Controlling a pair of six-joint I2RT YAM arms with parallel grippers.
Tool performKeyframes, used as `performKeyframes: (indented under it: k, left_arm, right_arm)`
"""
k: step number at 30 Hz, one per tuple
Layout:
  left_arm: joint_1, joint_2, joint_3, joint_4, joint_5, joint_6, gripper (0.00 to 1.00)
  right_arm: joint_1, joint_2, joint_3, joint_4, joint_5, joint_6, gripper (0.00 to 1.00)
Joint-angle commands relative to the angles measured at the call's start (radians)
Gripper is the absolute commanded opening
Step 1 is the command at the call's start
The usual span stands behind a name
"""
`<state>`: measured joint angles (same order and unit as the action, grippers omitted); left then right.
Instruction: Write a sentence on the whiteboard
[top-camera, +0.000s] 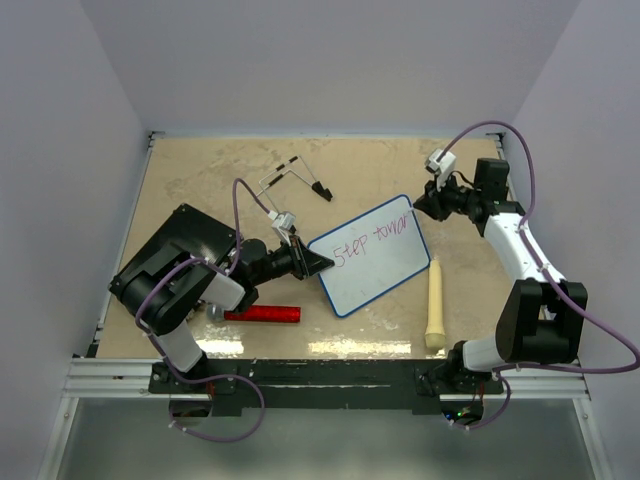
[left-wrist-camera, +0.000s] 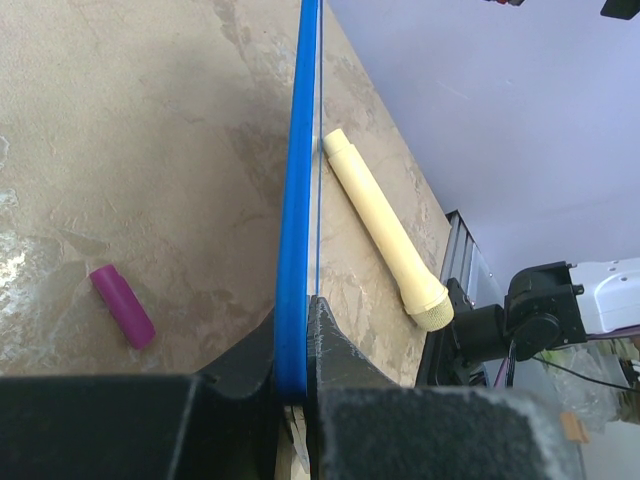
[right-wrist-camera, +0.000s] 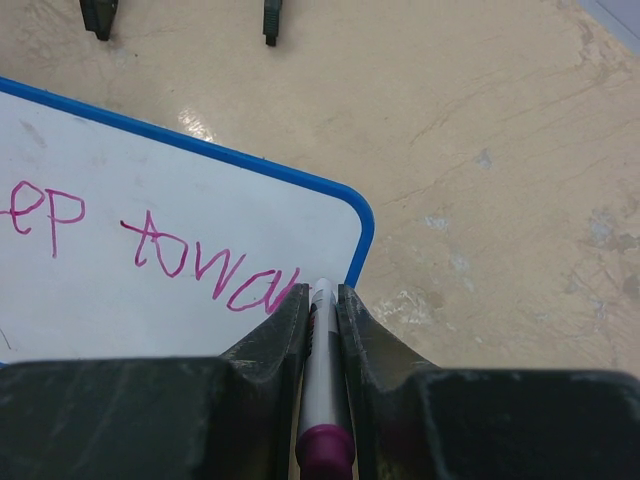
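The whiteboard (top-camera: 375, 255) lies tilted in the middle of the table, white with a blue rim (left-wrist-camera: 296, 220). Purple-pink writing (top-camera: 372, 240) on it reads "Step towar"; in the right wrist view the letters (right-wrist-camera: 205, 265) end near the board's corner (right-wrist-camera: 362, 215). My left gripper (top-camera: 318, 263) is shut on the board's left edge (left-wrist-camera: 293, 340). My right gripper (top-camera: 418, 205) is shut on a white marker with a purple end (right-wrist-camera: 322, 400); its tip rests on the board after the last letter.
A cream flashlight-shaped tube (top-camera: 435, 305) lies right of the board, also in the left wrist view (left-wrist-camera: 385, 235). A purple marker cap (left-wrist-camera: 122, 306) lies on the table. A thick red tube (top-camera: 262, 314) lies front left. A black slab (top-camera: 190, 235) sits at the left and a wire stand (top-camera: 295, 175) behind.
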<state>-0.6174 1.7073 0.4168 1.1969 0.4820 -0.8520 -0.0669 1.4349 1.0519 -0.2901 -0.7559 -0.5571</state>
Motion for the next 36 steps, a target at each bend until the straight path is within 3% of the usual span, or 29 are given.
performKeyframes:
  k: [1, 10, 36]
  left_arm:
    - [-0.005, 0.009, 0.011, 0.073, 0.029, 0.044, 0.0]
    - [-0.005, 0.012, 0.016, 0.075, 0.032, 0.044, 0.0]
    - [-0.005, 0.009, 0.011, 0.075, 0.023, 0.044, 0.0]
  right_arm:
    - [-0.005, -0.018, 0.049, 0.049, -0.025, 0.016, 0.0]
    - [-0.007, 0.008, 0.046, 0.083, 0.003, 0.031, 0.0]
    - [-0.008, -0.005, -0.024, -0.095, 0.04, -0.112, 0.0]
